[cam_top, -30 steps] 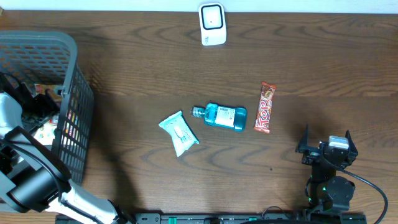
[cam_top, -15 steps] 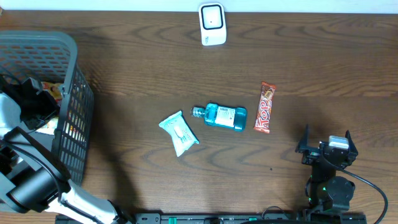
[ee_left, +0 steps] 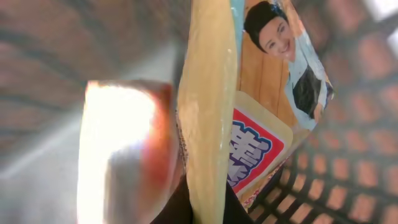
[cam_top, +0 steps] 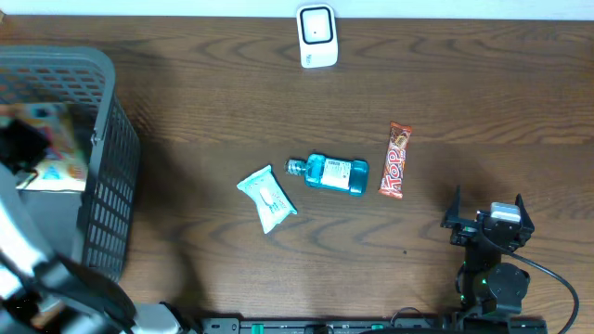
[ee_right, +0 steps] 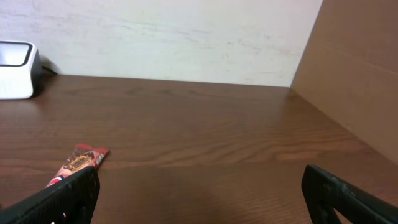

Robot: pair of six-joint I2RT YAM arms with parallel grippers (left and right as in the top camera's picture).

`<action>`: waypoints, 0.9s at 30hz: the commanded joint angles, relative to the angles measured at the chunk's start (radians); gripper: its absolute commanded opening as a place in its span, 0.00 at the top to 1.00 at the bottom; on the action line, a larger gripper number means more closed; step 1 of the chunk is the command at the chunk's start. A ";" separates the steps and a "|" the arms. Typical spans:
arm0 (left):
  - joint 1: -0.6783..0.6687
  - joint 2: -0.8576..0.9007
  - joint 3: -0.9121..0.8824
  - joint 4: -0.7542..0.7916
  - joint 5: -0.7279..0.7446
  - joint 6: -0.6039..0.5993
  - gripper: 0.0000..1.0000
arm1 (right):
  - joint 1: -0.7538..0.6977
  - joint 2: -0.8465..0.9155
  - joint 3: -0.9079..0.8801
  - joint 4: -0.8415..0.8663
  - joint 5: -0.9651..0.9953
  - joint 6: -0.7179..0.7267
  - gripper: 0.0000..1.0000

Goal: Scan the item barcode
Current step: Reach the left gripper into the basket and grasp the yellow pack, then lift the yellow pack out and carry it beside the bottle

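Observation:
My left gripper is over the grey basket at the far left, shut on a flat snack packet that looks blurred in the overhead view. In the left wrist view the packet stands edge-on between my dark fingertips, showing a yellow seam, a printed smiling face and a red label. No barcode shows. The white scanner stands at the table's far edge, also in the right wrist view as scanner. My right gripper rests near the front right, open and holding nothing.
A blue bottle, a white and teal wipe pack and a red candy bar lie mid-table. The candy bar lies ahead left of my right gripper. A brown cardboard wall stands at the right.
My left gripper has shut on the snack packet inside the basket and the packet has come up with it. The right arm has not moved.

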 commanded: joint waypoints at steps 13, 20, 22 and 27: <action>0.005 -0.184 0.035 -0.169 -0.306 -0.367 0.93 | 0.004 -0.002 -0.001 -0.004 0.005 -0.010 0.01; 0.005 -0.291 0.035 -0.108 -0.290 -0.367 0.93 | 0.004 -0.002 -0.001 -0.004 0.006 -0.010 0.01; 0.005 -0.346 0.035 -0.081 -0.236 -0.366 0.93 | 0.004 -0.002 -0.001 -0.004 0.005 -0.010 0.01; -0.003 -0.494 0.035 0.017 0.133 -0.355 0.93 | 0.004 -0.002 -0.001 -0.004 0.005 -0.010 0.01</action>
